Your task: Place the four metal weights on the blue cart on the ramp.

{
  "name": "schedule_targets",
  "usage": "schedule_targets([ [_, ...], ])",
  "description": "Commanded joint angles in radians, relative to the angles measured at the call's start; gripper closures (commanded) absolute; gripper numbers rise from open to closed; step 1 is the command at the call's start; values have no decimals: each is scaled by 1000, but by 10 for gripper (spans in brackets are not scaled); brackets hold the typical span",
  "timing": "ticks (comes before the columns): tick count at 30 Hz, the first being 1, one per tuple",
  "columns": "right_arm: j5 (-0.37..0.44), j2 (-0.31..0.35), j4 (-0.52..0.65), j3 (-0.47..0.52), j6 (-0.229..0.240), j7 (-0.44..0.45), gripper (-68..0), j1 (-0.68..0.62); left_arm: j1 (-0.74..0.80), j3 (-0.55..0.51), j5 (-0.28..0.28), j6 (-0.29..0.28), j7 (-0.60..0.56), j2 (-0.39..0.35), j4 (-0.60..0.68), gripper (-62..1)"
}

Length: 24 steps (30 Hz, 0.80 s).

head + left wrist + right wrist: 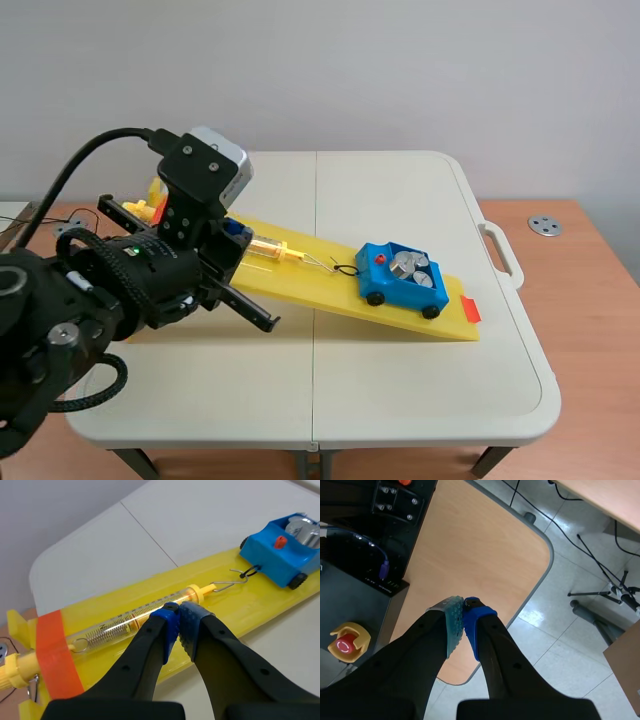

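Several metal weights (pixel 405 264) sit in the blue cart (pixel 385 287). Left gripper (pixel 178 615) and right gripper (pixel 464 619) are squeezed closed, holding nothing.

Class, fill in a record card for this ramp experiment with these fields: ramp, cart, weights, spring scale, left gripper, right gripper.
ramp: yellow ramp, sloping on the white table
cart: blue cart, on the ramp near its low end
weights: metal weights lie in the cart; exact count hard to tell
spring scale: clear spring scale lies along the ramp, its hook joined to the cart by a black loop
left gripper: left gripper shut, tips right at the scale's tube, gripping nothing
right gripper: right gripper shut, empty, away over a wooden desk
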Motion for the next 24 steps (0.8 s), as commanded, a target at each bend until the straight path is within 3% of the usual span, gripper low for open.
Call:
schedule_targets([
  [1,78,31,85,49,25,96,-6,17,-39,-27,-35,62,-103,8,64,-29],
  [24,74,31,85,49,25,103,-6,17,-49,-27,-36,72,-105,8,41,-29],
])
